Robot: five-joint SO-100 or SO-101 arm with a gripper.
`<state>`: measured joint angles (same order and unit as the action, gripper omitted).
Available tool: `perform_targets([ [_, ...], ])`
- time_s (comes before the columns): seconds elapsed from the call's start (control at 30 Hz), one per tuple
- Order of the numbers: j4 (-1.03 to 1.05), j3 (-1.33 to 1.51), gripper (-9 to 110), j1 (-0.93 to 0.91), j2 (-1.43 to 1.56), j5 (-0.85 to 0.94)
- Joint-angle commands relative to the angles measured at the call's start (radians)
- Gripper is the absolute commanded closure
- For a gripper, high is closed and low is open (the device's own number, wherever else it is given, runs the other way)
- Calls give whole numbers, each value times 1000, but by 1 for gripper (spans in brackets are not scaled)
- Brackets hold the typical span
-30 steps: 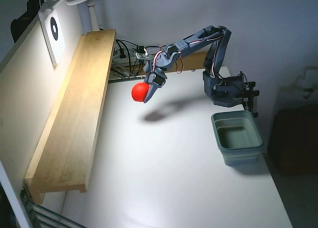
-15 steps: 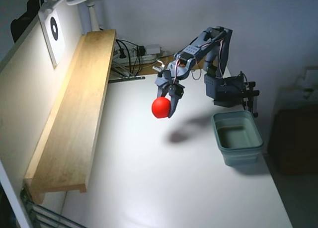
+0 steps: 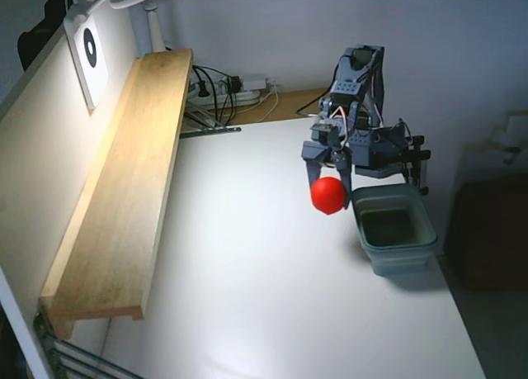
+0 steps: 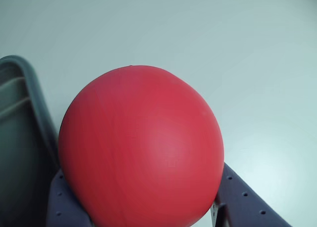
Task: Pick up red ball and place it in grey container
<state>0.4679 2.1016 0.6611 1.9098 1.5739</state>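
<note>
The red ball [image 3: 328,195] is held between my gripper's [image 3: 327,183] two blue-grey fingers, lifted above the white table, just left of the grey container [image 3: 396,228] in the fixed view. The container stands upright and looks empty. In the wrist view the red ball [image 4: 141,148] fills about a third of the picture, with a blue finger [image 4: 242,200] at its lower right and the container's rim [image 4: 32,88] at the left edge. My gripper is shut on the ball.
A long wooden shelf [image 3: 128,181] runs along the left wall in the fixed view. A power strip and cables [image 3: 227,90] lie at the back. The table's right edge [image 3: 450,288] is close behind the container.
</note>
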Motion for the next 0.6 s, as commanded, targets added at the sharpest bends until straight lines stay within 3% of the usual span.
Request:
perform_targets([
  [0.0,20,-54,78,23,54,-3],
  [0.57,205,-241,78,8,52,-3],
])
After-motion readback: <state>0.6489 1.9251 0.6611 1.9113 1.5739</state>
